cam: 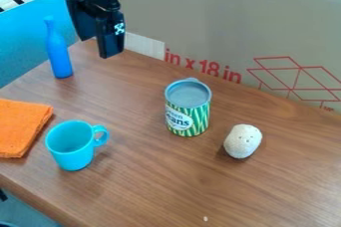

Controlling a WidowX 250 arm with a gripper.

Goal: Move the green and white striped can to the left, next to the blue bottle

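Gripper point(98, 47) spread above wooden table point(146, 171), near blue bottle point(59, 54), green-labelled can point(188, 114), red-printed cardboard point(213, 27)

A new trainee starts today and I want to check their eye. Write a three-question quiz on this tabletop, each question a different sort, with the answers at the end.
1. True or false: the mug stands on top of the orange cloth.
2. Fill in the colour: in the picture, the gripper hangs near a tall ____ bottle.
3. Multiple choice: which of these is nearest the pale lumpy object?
a) the bottle
b) the can with green stripes
c) the mug

Key: 1. false; 2. blue; 3. b
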